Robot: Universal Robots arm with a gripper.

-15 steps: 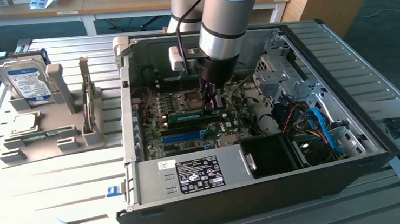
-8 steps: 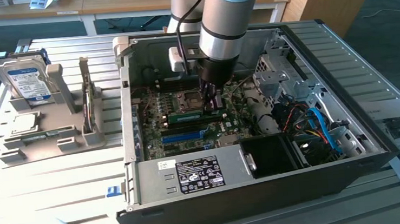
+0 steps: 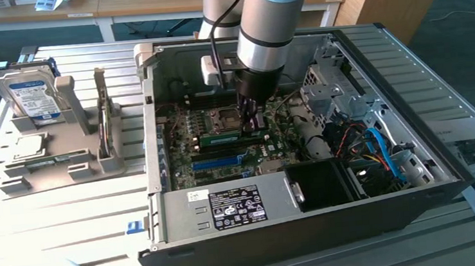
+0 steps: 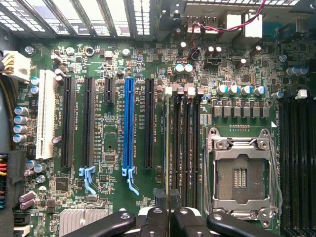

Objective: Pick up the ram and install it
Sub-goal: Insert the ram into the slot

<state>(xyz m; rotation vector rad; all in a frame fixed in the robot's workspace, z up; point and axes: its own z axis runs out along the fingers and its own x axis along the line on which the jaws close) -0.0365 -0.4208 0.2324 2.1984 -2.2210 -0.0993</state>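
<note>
The exterior view shows the arm reaching straight down into the open computer case (image 3: pixel 316 245), which lies on the slatted counter (image 3: pixel 55 213). The hand (image 3: pixel 254 126) is low over the motherboard. Its dark fingers come down on the end of the ram (image 3: pixel 220 138) that lies toward the exterior view's right. The ram is a green strip set lengthwise in a memory slot just beside the processor socket (image 3: pixel 226 116).

This view alone takes in the grey rack (image 3: pixel 77 161) at its left. There a hard drive (image 3: pixel 32 93) stands upright and a small square silver chip (image 3: pixel 28 146) lies flat. It also shows the labelled power supply (image 3: pixel 227 208) at the near side of the case.

The wrist view looks flat down on the board and gives the detail of the grip. The hand (image 4: pixel 168 219) is pinched narrow, and its fingertips (image 4: pixel 154 217) are closed on the ram (image 4: pixel 168 148). Here the ram is seen edge-on as a thin line running away from the fingers along the slot. The empty socket (image 4: pixel 241 173) with its metal frame lies on one side of that slot. A long blue expansion slot (image 4: pixel 129 123) and a white one (image 4: pixel 45 113) lie on the other.
</note>
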